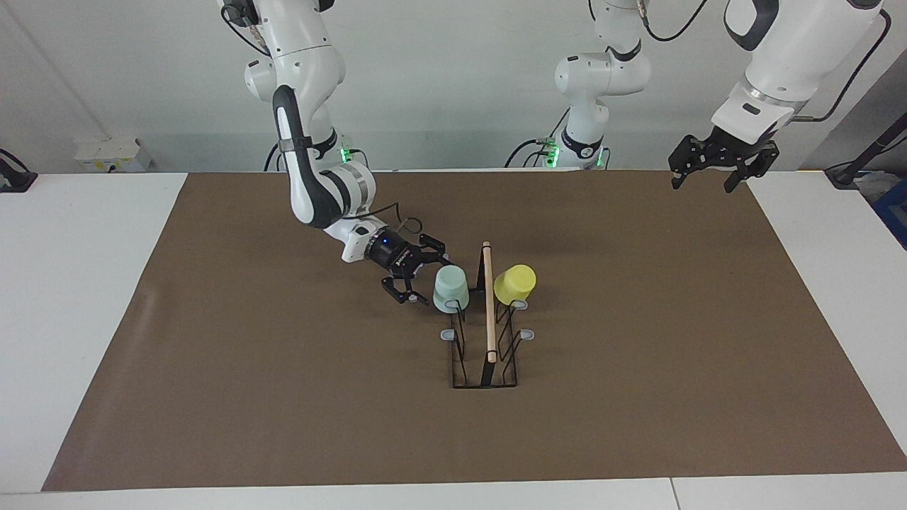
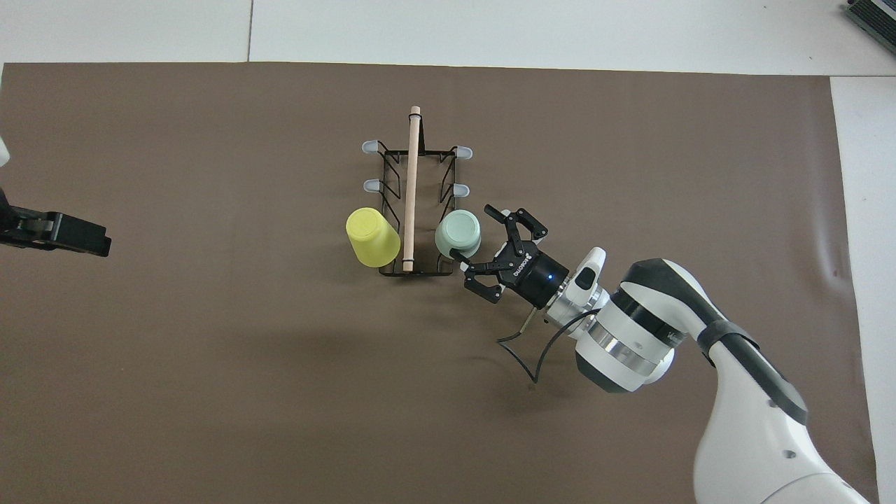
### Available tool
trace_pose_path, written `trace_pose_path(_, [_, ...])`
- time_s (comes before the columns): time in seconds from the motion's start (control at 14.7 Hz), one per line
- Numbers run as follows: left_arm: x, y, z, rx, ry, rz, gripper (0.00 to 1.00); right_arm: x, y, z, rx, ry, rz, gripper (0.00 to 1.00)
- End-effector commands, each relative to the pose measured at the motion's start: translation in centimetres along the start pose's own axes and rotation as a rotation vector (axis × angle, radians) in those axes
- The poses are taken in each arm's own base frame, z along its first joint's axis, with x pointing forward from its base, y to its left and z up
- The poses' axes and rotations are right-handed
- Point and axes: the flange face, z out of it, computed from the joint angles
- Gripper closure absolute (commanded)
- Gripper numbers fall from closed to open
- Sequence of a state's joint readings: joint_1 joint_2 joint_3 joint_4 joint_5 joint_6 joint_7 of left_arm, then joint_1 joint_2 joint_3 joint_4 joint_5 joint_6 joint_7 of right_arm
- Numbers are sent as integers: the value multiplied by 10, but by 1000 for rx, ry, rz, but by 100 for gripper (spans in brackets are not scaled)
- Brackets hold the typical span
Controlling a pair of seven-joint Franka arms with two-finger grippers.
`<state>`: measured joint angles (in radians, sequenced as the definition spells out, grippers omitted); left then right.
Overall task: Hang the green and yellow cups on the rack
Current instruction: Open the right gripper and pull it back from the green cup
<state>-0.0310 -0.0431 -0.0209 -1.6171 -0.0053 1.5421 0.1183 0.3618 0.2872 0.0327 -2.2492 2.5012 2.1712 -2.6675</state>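
Observation:
The rack [image 1: 488, 304] stands mid-table, its wooden rod running away from the robots; it also shows in the overhead view [image 2: 411, 189]. The mint green cup [image 1: 451, 289] hangs upside down on the prong nearest the robots, on the side toward the right arm's end [image 2: 458, 234]. The yellow cup [image 1: 515, 284] hangs tilted on the matching prong toward the left arm's end [image 2: 372, 238]. My right gripper [image 1: 429, 278] is open and empty, close beside the green cup [image 2: 483, 241]. My left gripper [image 1: 701, 185] is open, empty, and waits high over the mat's edge.
A brown mat [image 1: 212, 354] covers most of the white table [image 1: 71, 283]. Several grey-tipped prongs [image 2: 462, 190] of the rack are bare. The right arm's forearm [image 2: 630, 336] reaches low over the mat from its end of the table.

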Motion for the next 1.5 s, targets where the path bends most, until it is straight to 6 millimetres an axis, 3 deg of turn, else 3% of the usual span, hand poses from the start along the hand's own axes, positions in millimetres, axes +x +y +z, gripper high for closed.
trace_pose_path(0.0, [-6, -6, -3, -9, -5, -15, 0, 11, -2, -10, -23, -48, -39, 0])
trace_pose_path(0.27, [-7, -5, -3, -8, -7, -12, 0, 33, -8, -26, -78, -132, -58, 0])
trace_pose_path(0.41, [-7, -5, -3, -7, -7, -10, 0, 35, -10, -29, -87, -156, -63, 0])
trace_pose_path(0.75, [-7, -6, -3, -6, -6, -12, 0, 53, 5, -46, -66, -272, -211, 0])
trace_pose_path(1.02, [-5, 4, -4, -4, 0, 9, 0, 70, 35, -54, -25, -311, -343, 0])
trace_pose_path(1.29, [-5, 0, -3, -5, -6, 2, 0, 85, 66, -65, -1, -349, -455, 0])
trace_pose_path(1.43, [-6, -3, -2, -5, -4, -6, 0, 95, 93, -74, 19, -388, -544, 0])
